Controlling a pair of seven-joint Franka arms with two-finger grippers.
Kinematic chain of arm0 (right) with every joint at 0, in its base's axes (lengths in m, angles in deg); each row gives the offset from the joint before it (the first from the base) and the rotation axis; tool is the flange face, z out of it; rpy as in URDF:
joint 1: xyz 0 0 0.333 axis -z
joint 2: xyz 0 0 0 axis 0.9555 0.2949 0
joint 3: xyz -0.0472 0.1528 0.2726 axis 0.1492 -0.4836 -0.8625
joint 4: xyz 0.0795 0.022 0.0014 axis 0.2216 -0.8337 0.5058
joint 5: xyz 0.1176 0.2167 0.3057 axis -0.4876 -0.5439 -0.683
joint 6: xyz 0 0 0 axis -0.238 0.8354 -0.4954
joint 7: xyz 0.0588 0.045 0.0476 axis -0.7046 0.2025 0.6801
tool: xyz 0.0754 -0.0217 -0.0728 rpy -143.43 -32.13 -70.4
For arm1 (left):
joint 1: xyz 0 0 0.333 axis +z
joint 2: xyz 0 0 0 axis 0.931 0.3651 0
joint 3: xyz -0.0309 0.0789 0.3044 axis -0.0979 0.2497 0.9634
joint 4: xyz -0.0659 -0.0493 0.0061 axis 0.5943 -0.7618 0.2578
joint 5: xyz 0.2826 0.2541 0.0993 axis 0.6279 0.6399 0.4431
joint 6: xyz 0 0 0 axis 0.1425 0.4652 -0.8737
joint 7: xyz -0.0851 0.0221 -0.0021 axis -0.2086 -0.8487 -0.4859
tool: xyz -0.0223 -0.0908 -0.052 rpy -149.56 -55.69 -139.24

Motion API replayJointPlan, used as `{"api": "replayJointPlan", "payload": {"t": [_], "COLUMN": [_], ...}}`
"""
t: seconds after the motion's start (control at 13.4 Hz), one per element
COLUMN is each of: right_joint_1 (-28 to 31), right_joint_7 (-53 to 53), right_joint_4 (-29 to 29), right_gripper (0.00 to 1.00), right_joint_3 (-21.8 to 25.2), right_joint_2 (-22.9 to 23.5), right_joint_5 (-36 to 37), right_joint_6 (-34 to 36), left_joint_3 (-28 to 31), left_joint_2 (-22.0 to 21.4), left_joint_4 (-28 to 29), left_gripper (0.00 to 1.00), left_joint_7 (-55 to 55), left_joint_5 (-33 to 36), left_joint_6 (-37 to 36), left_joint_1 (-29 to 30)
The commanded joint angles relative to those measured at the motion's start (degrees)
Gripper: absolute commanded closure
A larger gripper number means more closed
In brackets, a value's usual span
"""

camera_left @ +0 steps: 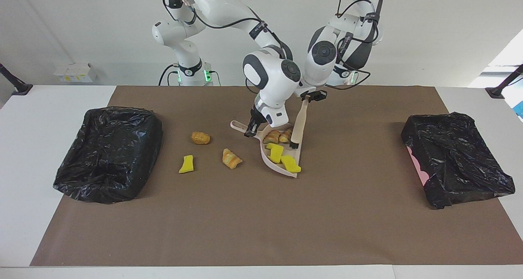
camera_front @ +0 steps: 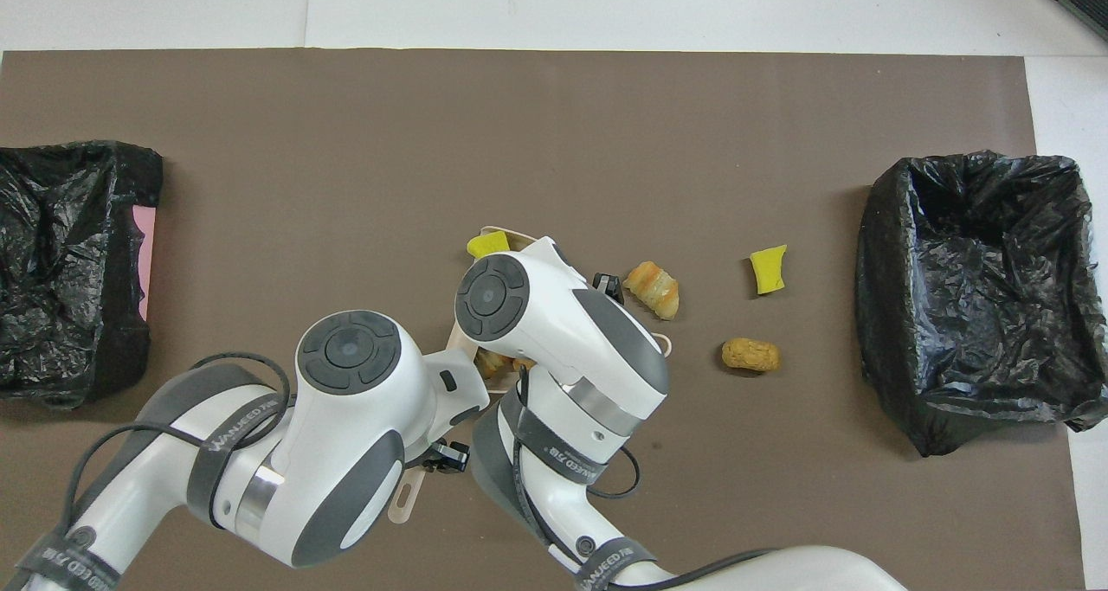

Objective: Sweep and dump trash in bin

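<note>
Right, biggest thing first: I've got the brown mat (camera_left: pixel 261 213) filling the middle of the facing view, laid over the white table (camera_left: pixel 32 148). At the left edge of that view sits one black-lined bin (camera_left: pixel 108 154); at the right edge sits the second bin (camera_left: pixel 455 160), with a strip of pink showing at its lower left corner.

Both arms meet at upper centre. My right arm comes down from the top left, and the right gripper (camera_left: pixel 251 128) is clamped shut on the handle of the beige dustpan (camera_left: pixel 282 164), which is held above the mat at centre frame. My left arm comes in from the top right, and the left gripper (camera_left: pixel 312 96) is closed tight around the top of the brush (camera_left: pixel 299 126), which stands nearly upright with its dark bristles down in the pan.

Now the trash. In the pan I count two tan bread pieces (camera_left: pixel 277 137) at its upper end beside the bristles, and two yellow sponge chunks (camera_left: pixel 282 156) below them, the lower one right at the pan's lip. Loose on the mat, left of the pan: a striped bread piece (camera_left: pixel 231 158), closest to it, then a brown bread lump (camera_left: pixel 200 138) higher up, and a yellow chunk (camera_left: pixel 187 164) lowest and nearest the left bin.
</note>
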Motion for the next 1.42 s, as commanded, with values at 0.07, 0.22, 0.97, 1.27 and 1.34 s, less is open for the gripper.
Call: {"api": "replayJointPlan", "payload": {"t": [0.07, 0.22, 0.97, 1.27, 1.34], "right_joint_1": [1.61, 3.1, 19.61, 27.44, 29.46], "right_joint_7": [2.7, 5.69, 38.8, 49.28, 51.82], "right_joint_4": [0.18, 0.18, 0.7, 1.14, 1.14], "right_gripper": [1.0, 1.0, 1.0, 1.0, 1.0], "right_joint_3": [-0.45, -0.53, -0.45, -0.36, -0.36], "right_joint_2": [-1.06, -1.58, -9.4, -10.73, -10.99], "right_joint_5": [-0.82, -0.82, -5.65, -6.18, -6.27], "right_joint_6": [-2.26, -3.05, -2.26, -1.99, -1.99], "left_joint_3": [-0.1, -0.1, -0.63, -0.71, -0.71], "left_joint_2": [-3.79, -4.58, -12.83, -14.08, -14.25], "left_joint_4": [1.08, 2.4, 16.19, 20.23, 21.2], "left_gripper": [1.0, 1.0, 1.0, 1.0, 1.0], "left_joint_7": [-9.65, -11.68, -28.2, -36.38, -36.57], "left_joint_5": [-1.0, -1.0, -1.0, -1.18, -2.05], "left_joint_6": [-1.04, -0.25, 9.95, 13.63, 15.3], "left_joint_1": [1.25, 0.99, -9.71, -19.03, -20.62]}}
